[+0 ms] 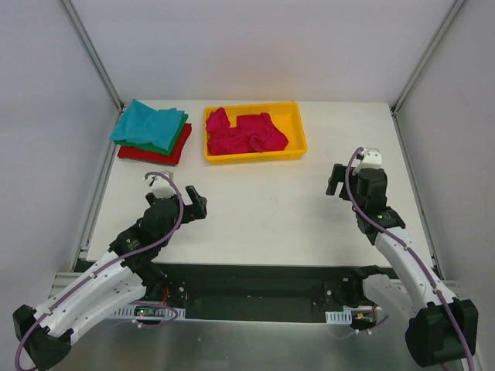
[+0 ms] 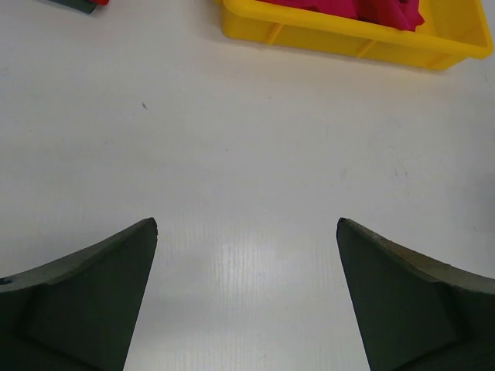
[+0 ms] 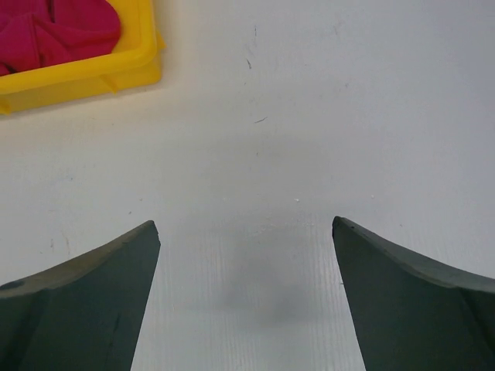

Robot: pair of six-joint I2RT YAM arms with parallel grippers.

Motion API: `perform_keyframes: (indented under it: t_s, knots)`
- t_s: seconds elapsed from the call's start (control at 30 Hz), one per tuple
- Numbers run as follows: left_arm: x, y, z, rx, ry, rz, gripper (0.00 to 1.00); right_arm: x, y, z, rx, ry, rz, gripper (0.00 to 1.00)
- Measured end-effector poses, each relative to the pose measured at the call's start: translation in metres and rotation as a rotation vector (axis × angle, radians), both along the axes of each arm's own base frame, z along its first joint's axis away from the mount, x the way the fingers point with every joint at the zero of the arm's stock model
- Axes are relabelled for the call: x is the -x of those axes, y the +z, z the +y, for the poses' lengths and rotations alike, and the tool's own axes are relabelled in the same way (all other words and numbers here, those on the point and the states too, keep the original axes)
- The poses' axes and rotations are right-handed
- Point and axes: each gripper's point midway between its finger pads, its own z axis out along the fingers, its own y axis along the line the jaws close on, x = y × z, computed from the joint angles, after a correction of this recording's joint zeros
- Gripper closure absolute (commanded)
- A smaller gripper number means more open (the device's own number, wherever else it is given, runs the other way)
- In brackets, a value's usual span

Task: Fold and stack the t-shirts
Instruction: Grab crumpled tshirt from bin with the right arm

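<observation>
We see a white desk (image 1: 263,209) filling most of the top view. At its 12 o'clock edge sits the yellow tray (image 1: 255,158), and a magenta t-shirt (image 1: 246,134) lies crumpled inside it, unfolded. At about 11 o'clock, just beside the tray but not touching it, is a stack of folded t-shirts: the teal t-shirt (image 1: 147,125) is on top, a green t-shirt (image 1: 181,136) shows at its edge, and the red t-shirt (image 1: 155,154) is at the bottom.

The left fingers (image 2: 93,301) are at about 8 o'clock on the desk, spread wide apart over bare surface with nothing between them. The right fingers (image 3: 85,301) are at about 3 o'clock, likewise wide apart and holding nothing. In the left wrist view the tray lies toward 1 o'clock, in the right one toward 10 to 11 o'clock.
</observation>
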Motion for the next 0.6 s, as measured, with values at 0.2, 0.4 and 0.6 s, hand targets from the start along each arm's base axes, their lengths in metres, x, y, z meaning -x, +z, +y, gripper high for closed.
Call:
perform_keyframes:
  t_s: [0.2, 0.4, 0.6]
  knots:
    - [-0.003, -0.001, 0.001, -0.016, 0.006, -0.001, 0.01, 0.003, 0.008, -0.001, -0.054, -0.033, -0.071, 0.04]
    - [-0.003, -0.003, 0.005, 0.013, 0.056, 0.01, 0.01, 0.003, 0.005, 0.02, -0.12, 0.064, -0.064, 0.04]
    - [-0.004, 0.001, 0.005, 0.042, 0.071, 0.002, 0.01, -0.016, -0.004, 0.055, -0.185, 0.147, 0.11, 0.04]
